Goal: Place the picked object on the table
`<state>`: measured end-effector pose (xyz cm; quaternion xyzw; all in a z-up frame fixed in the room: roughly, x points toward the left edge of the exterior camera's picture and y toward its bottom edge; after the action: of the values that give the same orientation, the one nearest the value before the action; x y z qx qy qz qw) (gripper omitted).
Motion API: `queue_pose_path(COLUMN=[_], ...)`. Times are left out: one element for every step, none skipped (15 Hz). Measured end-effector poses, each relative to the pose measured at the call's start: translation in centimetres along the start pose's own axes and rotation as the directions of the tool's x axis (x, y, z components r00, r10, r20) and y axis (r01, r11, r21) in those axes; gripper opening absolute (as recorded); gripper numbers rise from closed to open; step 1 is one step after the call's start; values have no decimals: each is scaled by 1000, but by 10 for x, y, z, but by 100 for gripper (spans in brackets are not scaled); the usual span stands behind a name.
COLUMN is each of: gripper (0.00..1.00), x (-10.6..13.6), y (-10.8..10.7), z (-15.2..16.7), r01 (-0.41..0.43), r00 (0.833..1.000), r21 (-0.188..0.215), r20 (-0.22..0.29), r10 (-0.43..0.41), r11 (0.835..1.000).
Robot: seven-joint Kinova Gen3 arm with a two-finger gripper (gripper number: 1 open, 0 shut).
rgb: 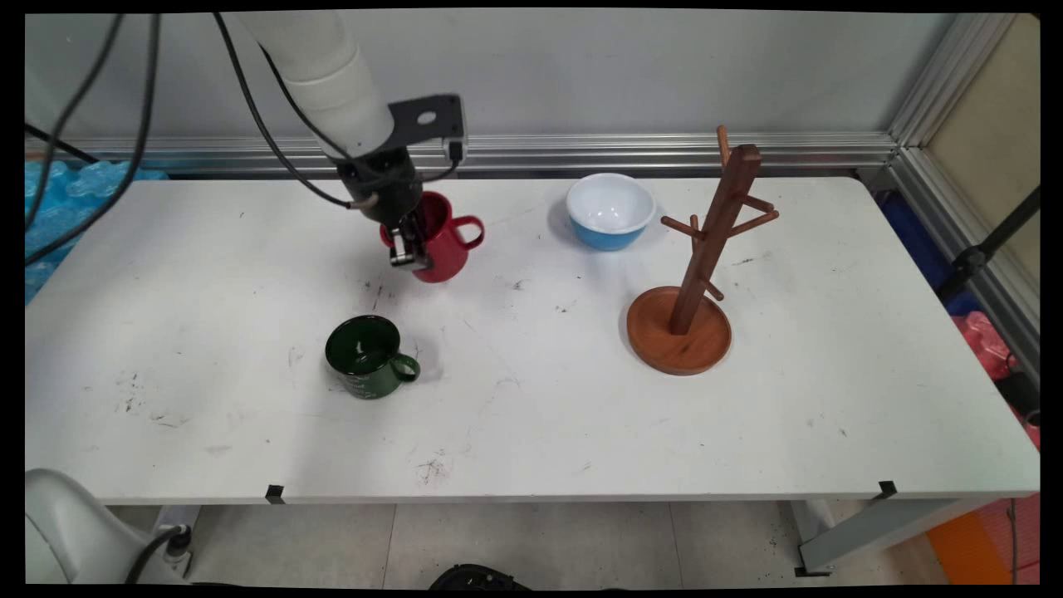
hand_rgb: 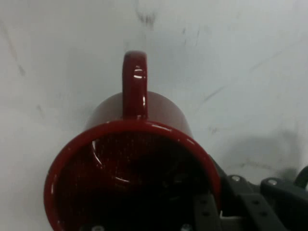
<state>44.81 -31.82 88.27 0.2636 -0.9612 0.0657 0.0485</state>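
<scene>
So the red mug (rgb: 440,241) is held upright above the counter (rgb: 581,399), far left of centre, handle pointed right. The jaws (rgb: 409,245) are clamped on its wall, one finger inside the rim, one outside. It's judged to be rigid, glossy and probably a bit slippery, chippable too. A green mug (rgb: 365,355) is seen nearer, a blue bowl (rgb: 610,210) and wooden mug tree (rgb: 693,274) off right.

white table (rgb: 581,415), grey wall (rgb: 623,75), tiled floor (rgb: 498,540)
</scene>
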Motion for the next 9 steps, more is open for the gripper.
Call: queue_pose_path(gripper=[0, 0, 0, 0, 0, 0, 0, 0, 0], x=[-1, -2, -2, -3, -3, -4, -4, -5, -6], y=[-2, -4, -5, -6, -7, -8, -9, -10, -11], z=[7, 13, 19, 24, 28, 32, 37, 41, 45], r01=[-13, -23, -34, -44, -52, -58, -69, -78, -89], r00=[1000, 999, 998, 996, 995, 993, 991, 989, 986], r21=[-3, -7, -12, -18, -23, -27, -33, -37, -41], r20=[23, 40, 59, 75, 88, 97, 114, 125, 137], r10=[13, 24, 35, 45, 53, 60, 73, 82, 94], r11=[1000, 1000, 999, 999, 998, 998, 997, 996, 995])
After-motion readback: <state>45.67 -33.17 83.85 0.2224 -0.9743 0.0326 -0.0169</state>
